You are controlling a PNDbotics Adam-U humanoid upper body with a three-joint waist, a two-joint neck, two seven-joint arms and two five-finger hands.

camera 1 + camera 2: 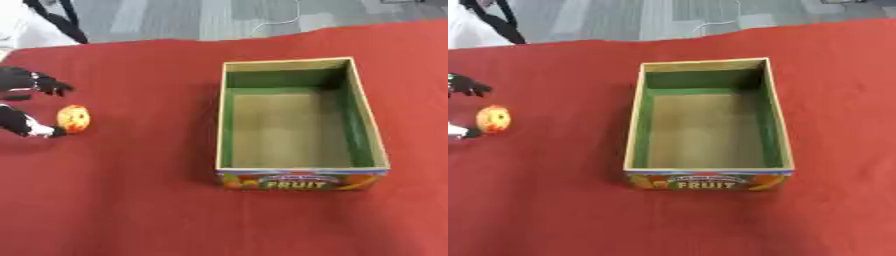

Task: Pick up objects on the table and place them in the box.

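You see a red cloth covering the whole table, lying flat under everything. Beyond its far edge runs grey floor (striped in paler bands), with a thin white cable trailing across it.

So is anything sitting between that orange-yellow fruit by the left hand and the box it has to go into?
Nothing visible. Only bare red cloth lies between the fruit and the box, which is open-topped with nothing visible inside. The left hand is already at the fruit, fingers open but not yet around it.
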